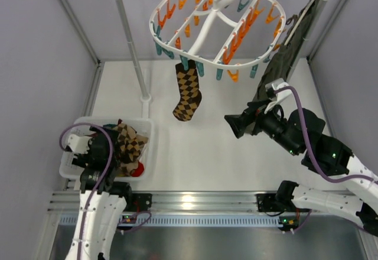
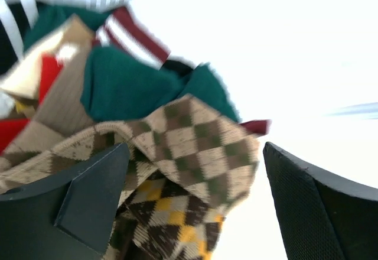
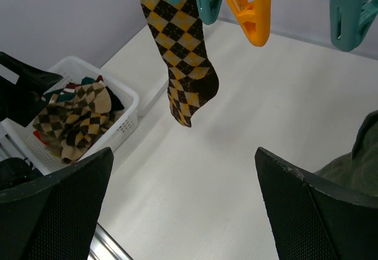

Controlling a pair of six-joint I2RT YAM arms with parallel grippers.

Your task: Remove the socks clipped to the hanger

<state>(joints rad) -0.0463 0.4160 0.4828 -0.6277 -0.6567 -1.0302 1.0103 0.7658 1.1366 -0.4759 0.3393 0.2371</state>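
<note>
**Operator:** Locate the item to be removed.

**Technician:** One argyle sock [image 1: 188,91] hangs from the hanger [image 1: 218,29]. Its cuff is held by a teal clip [image 1: 184,64] at 7 o'clock on the frame's rim. The long axis is vertical, cuff up and toe down, above the table [image 1: 207,153].

**Operator:** Which hand is nearer?

**Technician:** The right hand [image 1: 231,124]. In the top view the sock lies at its 10 o'clock. Its fingers are spread and grasp nothing.

**Operator:** And the left hand?

**Technician:** The left hand [image 2: 194,153] hovers over the basket [image 1: 144,130] at the table's 8 o'clock. It is released, with loose socks [image 1: 127,145] piled beneath it. The clipped sock is at its 2 o'clock, farther off.

**Operator:** What does the coming move require?

**Technician:** Probably this: advance the right hand toward 10 o'clock, close across the sock's leg just below the clip, then pull down along the long axis.
</note>
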